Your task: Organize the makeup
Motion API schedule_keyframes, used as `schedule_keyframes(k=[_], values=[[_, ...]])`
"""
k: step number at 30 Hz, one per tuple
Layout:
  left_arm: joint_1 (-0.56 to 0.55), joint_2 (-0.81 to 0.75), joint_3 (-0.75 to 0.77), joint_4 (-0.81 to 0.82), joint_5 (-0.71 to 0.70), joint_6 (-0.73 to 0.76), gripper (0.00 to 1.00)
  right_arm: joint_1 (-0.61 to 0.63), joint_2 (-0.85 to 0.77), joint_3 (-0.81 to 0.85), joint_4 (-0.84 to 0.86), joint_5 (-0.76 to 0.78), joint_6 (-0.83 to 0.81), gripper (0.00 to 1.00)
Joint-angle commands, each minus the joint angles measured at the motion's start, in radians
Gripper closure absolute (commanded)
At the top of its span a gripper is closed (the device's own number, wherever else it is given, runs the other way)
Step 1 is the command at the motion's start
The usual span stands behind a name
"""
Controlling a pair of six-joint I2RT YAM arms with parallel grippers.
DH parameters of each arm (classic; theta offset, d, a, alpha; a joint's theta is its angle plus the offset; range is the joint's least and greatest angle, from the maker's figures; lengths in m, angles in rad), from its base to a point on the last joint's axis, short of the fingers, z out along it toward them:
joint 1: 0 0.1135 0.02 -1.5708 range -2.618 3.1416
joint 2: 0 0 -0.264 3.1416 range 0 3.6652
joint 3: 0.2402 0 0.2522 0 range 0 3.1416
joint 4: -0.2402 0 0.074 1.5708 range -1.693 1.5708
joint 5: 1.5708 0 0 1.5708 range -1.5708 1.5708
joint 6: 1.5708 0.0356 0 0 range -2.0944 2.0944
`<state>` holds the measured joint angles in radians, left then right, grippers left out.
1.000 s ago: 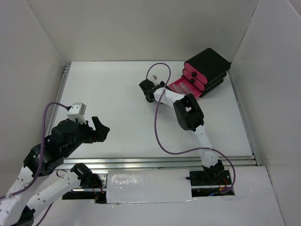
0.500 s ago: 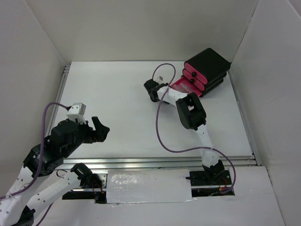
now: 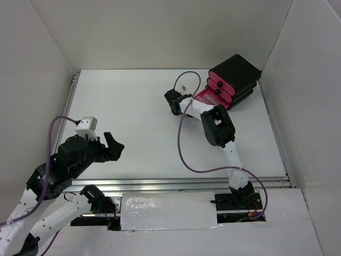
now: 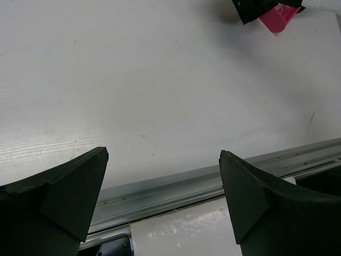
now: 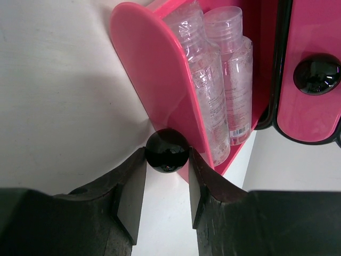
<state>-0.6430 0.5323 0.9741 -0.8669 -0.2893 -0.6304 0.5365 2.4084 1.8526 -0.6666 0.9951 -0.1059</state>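
My right gripper (image 5: 167,153) is shut on the black round knob (image 5: 167,150) of the lowest pink drawer (image 5: 154,69), which stands pulled out of the black box (image 3: 237,72). Two clear vials (image 5: 213,80) lie side by side inside that drawer. In the top view the right gripper (image 3: 173,101) sits left of the open drawer (image 3: 205,97). My left gripper (image 4: 162,157) is open and empty over the table's near left part; it also shows in the top view (image 3: 112,145). No compacts, brushes or sticks are in view.
The box stands at the far right corner with two upper pink drawers shut; one of their black knobs (image 5: 318,73) shows beside the open drawer. A metal rail (image 4: 213,181) runs along the table's near edge. White walls enclose the table.
My right gripper has shifted a little to the right toward the box, with the drawer knob between its fingers. The left arm has not moved.
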Motion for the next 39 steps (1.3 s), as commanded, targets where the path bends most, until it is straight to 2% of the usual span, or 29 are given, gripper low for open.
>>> schedule_keyframes(k=[1, 27, 39], values=[[-0.003, -0.006, -0.008, 0.034, 0.006, 0.018, 0.01, -0.03, -0.086, 0.0, 0.042, 0.02, 0.002, 0.77], [-0.001, 0.029, -0.006, 0.032, 0.006, 0.02, 0.01, -0.145, -0.026, 0.164, 0.09, -0.015, -0.066, 0.76], [-0.003, 0.052, -0.005, 0.029, 0.001, 0.018, 0.01, -0.208, -0.025, 0.158, 0.133, -0.05, -0.098, 0.75]])
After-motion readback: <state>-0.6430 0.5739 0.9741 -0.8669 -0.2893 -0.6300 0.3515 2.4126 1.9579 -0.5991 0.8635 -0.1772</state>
